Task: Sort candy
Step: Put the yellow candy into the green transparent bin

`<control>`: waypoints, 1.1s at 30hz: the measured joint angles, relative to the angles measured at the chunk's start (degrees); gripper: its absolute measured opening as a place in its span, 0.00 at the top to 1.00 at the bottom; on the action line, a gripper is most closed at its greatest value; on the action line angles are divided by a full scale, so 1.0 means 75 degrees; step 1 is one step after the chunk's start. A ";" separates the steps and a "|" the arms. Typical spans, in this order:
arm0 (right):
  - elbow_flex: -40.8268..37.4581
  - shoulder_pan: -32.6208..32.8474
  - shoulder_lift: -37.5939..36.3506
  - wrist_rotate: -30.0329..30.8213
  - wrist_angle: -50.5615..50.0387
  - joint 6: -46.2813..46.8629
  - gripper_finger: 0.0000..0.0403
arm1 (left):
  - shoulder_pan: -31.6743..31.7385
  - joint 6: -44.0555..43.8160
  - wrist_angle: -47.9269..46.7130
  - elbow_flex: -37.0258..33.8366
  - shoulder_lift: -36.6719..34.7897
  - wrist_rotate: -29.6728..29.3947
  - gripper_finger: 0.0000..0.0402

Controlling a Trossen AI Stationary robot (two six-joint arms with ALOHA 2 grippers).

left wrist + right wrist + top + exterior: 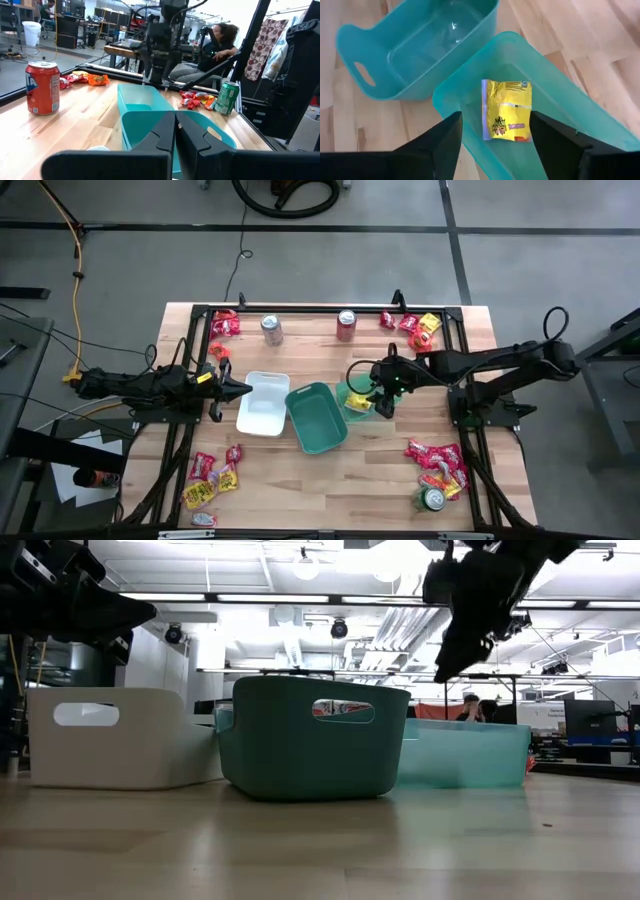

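Observation:
A yellow candy packet (506,110) lies flat on the floor of the pale aqua tray (560,100), also seen from above as the yellow packet (357,402). My right gripper (495,122) hangs above that tray, tilted downward, open, with nothing between its fingers; from above my right gripper (380,402) is over the tray's right part. My left gripper (240,390) waits level and shut by the white tray (262,405), touching nothing. The dark teal tray (317,418) stands between the other two. More candy lies in piles at the table's corners.
Candy piles lie at the far left (222,325), far right (415,328), near left (212,475) and near right (438,462). A silver can (271,330) and a red can (346,325) stand at the far edge, a green can (432,498) near right. A person sits beyond the table.

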 joint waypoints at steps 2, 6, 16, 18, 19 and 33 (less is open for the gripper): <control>0.0421 -0.0081 0.0000 0.0221 -0.0621 -0.0087 0.42 | 0.0001 -0.0002 0.0002 0.0000 -0.0001 0.0000 1.00; 0.1335 -0.0418 -0.0006 0.1931 -0.2163 0.0769 0.41 | 0.0000 -0.0002 0.0002 0.0001 0.0001 0.0000 1.00; 0.0959 -0.2992 -0.0012 0.2344 -0.3234 0.2851 0.41 | 0.0003 0.0001 0.0002 -0.0002 0.0001 0.0000 1.00; 0.0670 -0.3809 -0.0005 0.2465 -0.2783 0.3151 0.41 | 0.0001 -0.0002 -0.0001 0.0001 0.0001 0.0000 1.00; 0.0562 -0.4238 0.0018 0.2482 -0.2540 0.3259 0.41 | 0.0001 0.0000 -0.0001 0.0001 0.0000 0.0000 1.00; 0.0368 -0.7227 0.1619 0.2611 -0.1477 0.4297 0.41 | 0.0000 -0.0002 -0.0001 0.0001 -0.0002 0.0000 1.00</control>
